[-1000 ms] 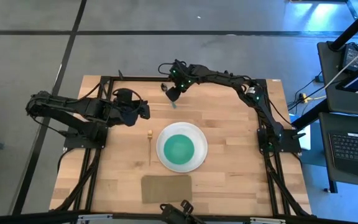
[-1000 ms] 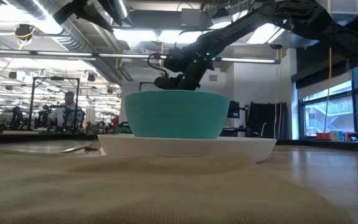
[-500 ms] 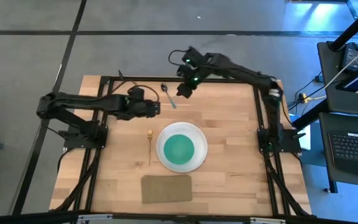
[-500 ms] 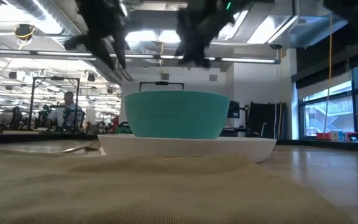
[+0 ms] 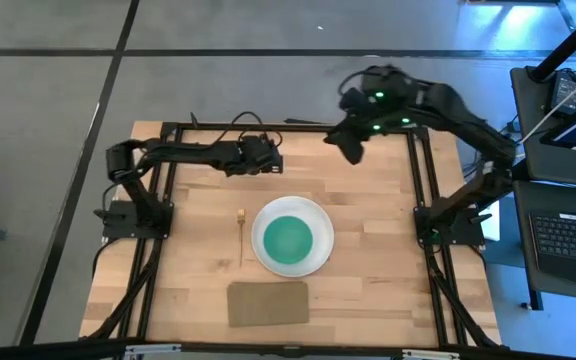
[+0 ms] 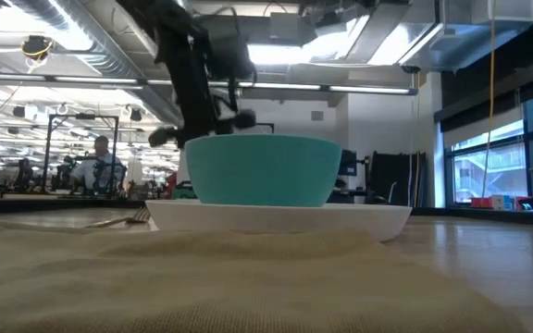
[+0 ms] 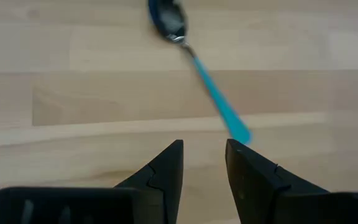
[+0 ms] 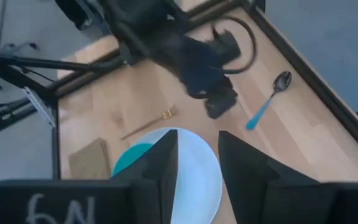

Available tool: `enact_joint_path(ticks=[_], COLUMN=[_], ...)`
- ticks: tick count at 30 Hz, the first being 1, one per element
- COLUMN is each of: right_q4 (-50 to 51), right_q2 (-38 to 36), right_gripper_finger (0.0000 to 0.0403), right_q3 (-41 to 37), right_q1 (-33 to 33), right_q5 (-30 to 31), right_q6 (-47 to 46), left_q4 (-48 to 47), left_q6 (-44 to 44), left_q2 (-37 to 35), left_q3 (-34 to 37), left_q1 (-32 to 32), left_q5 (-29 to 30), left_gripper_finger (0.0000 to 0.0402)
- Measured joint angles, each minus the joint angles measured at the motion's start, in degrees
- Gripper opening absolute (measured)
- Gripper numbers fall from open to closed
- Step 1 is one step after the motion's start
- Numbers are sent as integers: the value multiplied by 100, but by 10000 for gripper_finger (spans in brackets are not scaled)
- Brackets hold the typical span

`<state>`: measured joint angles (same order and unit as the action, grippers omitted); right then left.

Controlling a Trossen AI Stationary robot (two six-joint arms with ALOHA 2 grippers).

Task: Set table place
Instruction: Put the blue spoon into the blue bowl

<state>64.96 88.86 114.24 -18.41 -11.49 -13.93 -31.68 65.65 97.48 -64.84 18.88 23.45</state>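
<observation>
The spoon (image 7: 194,59), with a dark metal bowl and a blue handle, lies flat on the wooden table (image 5: 388,290) near its far edge; it also shows in the right wrist view (image 8: 265,104). My left gripper (image 7: 204,146) hovers open just above the spoon's handle end, touching nothing, and hides the spoon in the high view (image 5: 266,160). My right gripper (image 5: 352,148) is open and empty, raised over the table's far right. The teal bowl (image 5: 288,240) stands in the white plate (image 5: 318,215). The pale fork (image 5: 241,238) lies left of the plate.
The tan mat (image 5: 268,303) lies near the front edge, in front of the plate. The black frame (image 5: 298,126) runs along the far edge just behind the spoon. Bare wood lies right of the plate. A person (image 6: 103,162) sits far off in the room.
My right gripper has drawn away from the spoon, up and toward the table's far right corner, leaving the spoon lying on the table. My left gripper has gone toward the right along the far edge and now stands over the spoon.
</observation>
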Motion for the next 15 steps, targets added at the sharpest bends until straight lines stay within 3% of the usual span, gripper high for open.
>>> enact_joint_path(ticks=[8, 15], right_q4=[112, 419], right_q2=[-431, -418], right_gripper_finger=[117, 117], right_q3=[0, -59], right_q1=[83, 85], right_q5=[263, 457], right_q6=[89, 272], left_q4=[930, 1154], left_q6=[-314, -530], left_q2=[351, 349], left_q3=[0, 0], left_q1=[557, 1082], left_q5=[-748, -1489], left_gripper_finger=[112, 112])
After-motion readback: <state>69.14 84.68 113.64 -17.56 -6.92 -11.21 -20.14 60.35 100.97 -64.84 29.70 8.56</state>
